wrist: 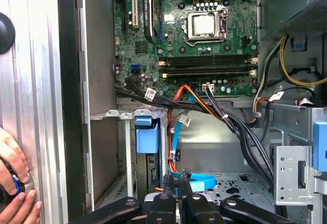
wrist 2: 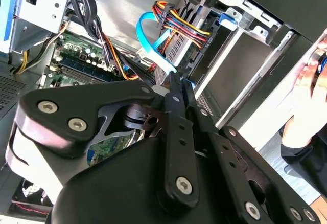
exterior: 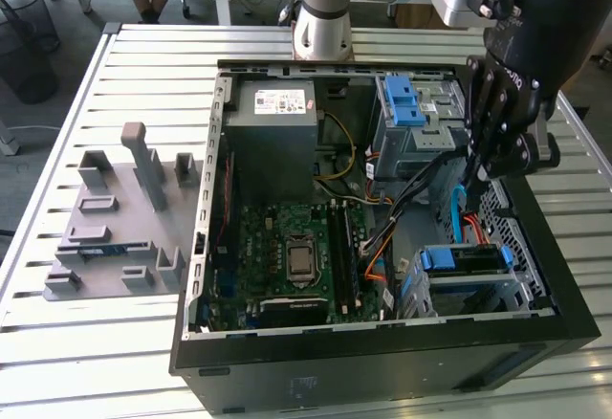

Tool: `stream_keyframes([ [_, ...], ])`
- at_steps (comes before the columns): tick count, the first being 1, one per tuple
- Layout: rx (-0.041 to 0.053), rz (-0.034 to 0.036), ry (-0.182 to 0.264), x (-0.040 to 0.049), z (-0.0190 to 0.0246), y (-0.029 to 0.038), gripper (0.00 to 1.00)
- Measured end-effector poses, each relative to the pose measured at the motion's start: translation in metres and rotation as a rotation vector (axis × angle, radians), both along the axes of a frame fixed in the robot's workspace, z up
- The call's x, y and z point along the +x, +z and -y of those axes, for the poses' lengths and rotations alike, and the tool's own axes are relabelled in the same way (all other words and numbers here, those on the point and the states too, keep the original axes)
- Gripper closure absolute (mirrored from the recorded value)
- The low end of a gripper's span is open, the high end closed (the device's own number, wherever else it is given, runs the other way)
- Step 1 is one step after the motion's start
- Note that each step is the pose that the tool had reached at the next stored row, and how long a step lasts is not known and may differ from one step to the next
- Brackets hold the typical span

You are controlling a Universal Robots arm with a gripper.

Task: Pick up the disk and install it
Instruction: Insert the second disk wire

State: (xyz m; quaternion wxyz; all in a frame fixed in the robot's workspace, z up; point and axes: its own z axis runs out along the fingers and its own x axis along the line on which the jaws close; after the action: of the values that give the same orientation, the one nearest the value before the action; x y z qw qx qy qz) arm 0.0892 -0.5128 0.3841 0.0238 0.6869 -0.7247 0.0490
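The tool (exterior: 491, 156), fingers pressed together on nothing, hangs inside the computer case (exterior: 206, 247) above the disk (exterior: 466, 259) seated in its bay; nearby cables (exterior: 421, 185) could snag it.

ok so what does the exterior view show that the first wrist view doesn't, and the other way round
Exterior view: the grey fixture tray beside the computer case, and the arm's base behind it. First wrist view: a person's hand outside the case wall. Both: the motherboard's processor socket and the blue data cable.
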Motion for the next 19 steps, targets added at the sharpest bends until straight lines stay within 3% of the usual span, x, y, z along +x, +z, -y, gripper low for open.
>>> stream_keyframes([
  [11,-0.0072,0.0000,0.000,0.0000,0.0000,-0.0050,0.82],
  [12,-0.0083,0.0000,0.000,0.0000,0.0000,-0.0052,0.82],
  [13,-0.0100,0.0000,0.000,0.0000,0.0000,-0.0055,0.75],
  [19,-0.0198,0.0000,0.000,0.0000,0.0000,-0.0082,0.75],
])
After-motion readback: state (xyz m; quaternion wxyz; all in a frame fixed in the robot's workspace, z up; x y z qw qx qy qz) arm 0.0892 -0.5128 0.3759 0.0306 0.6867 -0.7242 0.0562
